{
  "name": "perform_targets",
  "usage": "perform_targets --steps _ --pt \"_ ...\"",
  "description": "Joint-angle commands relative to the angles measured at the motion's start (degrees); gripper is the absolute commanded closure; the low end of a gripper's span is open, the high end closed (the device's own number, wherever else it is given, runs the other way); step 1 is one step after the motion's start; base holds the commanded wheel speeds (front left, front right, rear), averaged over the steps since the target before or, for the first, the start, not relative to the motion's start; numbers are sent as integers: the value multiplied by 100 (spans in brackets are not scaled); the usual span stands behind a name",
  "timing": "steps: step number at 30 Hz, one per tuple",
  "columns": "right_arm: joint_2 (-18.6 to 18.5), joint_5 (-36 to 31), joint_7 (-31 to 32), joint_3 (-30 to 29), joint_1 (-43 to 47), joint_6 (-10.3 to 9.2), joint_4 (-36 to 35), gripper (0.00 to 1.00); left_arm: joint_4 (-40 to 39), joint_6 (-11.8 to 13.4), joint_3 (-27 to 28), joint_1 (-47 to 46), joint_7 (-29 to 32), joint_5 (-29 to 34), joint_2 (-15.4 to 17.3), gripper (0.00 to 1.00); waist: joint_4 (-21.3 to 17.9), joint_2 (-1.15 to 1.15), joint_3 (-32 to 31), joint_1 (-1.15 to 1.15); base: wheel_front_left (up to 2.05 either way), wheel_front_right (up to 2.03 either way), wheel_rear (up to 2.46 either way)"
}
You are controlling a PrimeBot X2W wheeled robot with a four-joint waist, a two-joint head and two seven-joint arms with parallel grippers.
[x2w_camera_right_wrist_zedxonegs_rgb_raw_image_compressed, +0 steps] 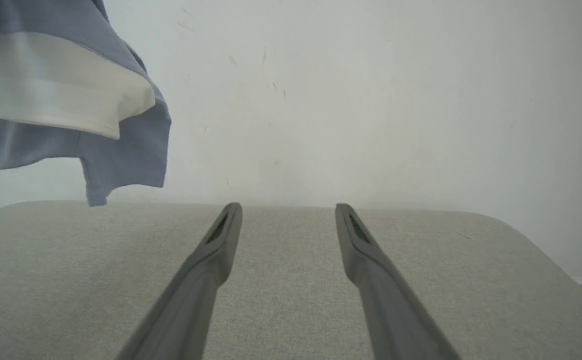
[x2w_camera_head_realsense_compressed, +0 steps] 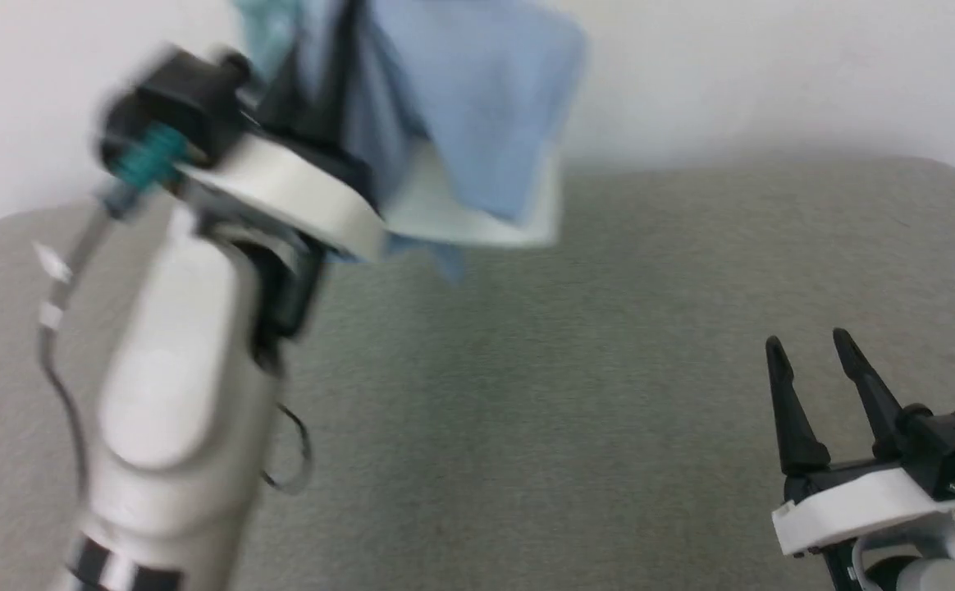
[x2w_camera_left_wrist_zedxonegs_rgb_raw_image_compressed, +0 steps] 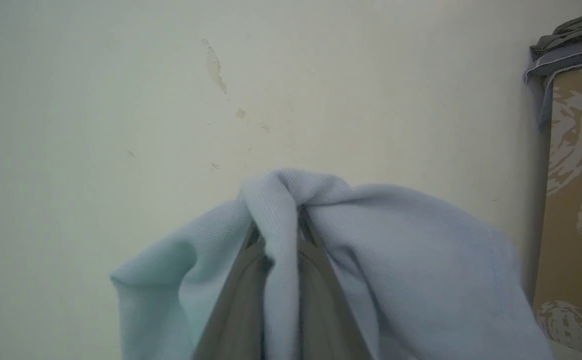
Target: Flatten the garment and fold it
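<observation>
Barely begun: the left gripper [x2w_camera_left_wrist_zedxonegs_rgb_raw_image_compressed: 278, 230] clamps the bunched garment [x2w_camera_left_wrist_zedxonegs_rgb_raw_image_compressed: 421, 260], dangling above the table [x2w_camera_right_wrist_zedxonegs_rgb_raw_image_compressed: 496, 260], up-left of the right gripper [x2w_camera_right_wrist_zedxonegs_rgb_raw_image_compressed: 288, 210], which gapes empty. Flattening and folding remain.

The left arm [x2w_camera_head_realsense_compressed: 174, 386] reaches upward, its pale forearm blurred in the head view. The left gripper [x2w_camera_left_wrist_zedxonegs_rgb_raw_image_compressed: 278, 232] is pinched tight on a fold of the polo shirt [x2w_camera_left_wrist_zedxonegs_rgb_raw_image_compressed: 421, 260]. The right gripper [x2w_camera_head_realsense_compressed: 810, 349] sits low at the right, fingers spread wide, holding nothing.
</observation>
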Motion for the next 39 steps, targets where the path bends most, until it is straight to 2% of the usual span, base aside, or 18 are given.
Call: perform_targets --steps 1,5,10,14,15,16,17,22,27,31,39 --pt "10 29 24 -21 92 -5 -55 0 -137 24 -139 345 61 -84 -150 100 -512 0 -46 0 0 0 0" --pt "10 67 66 -17 155 -5 -97 0 -71 122 -500 1374 136 -280 -467 100 -731 0 16 0 0 0 0" --pt "10 94 68 13 159 -5 -94 0 756 305 -830 2695 -96 -386 -614 100 -870 0 100 0 0 0 0" --pt "10 66 92 23 144 -5 -73 0 1353 420 -958 3245 -455 -423 -688 100 -869 0 101 0 0 0 0" --pt "10 62 100 19 146 -5 -70 0 1406 416 -1004 3319 -568 -419 -704 82 -853 0 81 0 0 0 0" --pt "10 62 100 19 146 -5 -70 0 1406 416 -1004 3319 -568 -419 -704 82 -853 0 81 0 0 0 0" --pt "10 58 106 1 159 -5 -71 0 1437 422 -1033 3384 -666 -441 -724 0 -822 0 47 0 0 0 0" --pt "10 46 134 -60 268 -5 -77 0 1008 472 -1022 3434 -1165 -416 -774 0 -654 0 -94 0 0 0 0" --pt "10 25 207 -125 432 -5 -121 0 236 662 -706 3472 -1263 -187 -755 0 -421 0 -251 0 0 0 0" --pt "10 5 313 -102 530 -5 -177 0 -172 820 -304 3617 -1267 -36 -595 0 -290 0 -314 0 0 0 0" --pt "10 -219 667 -40 597 -5 -151 0 -298 1143 462 4168 -1269 144 -62 0 -104 0 -390 0 0 0 0"
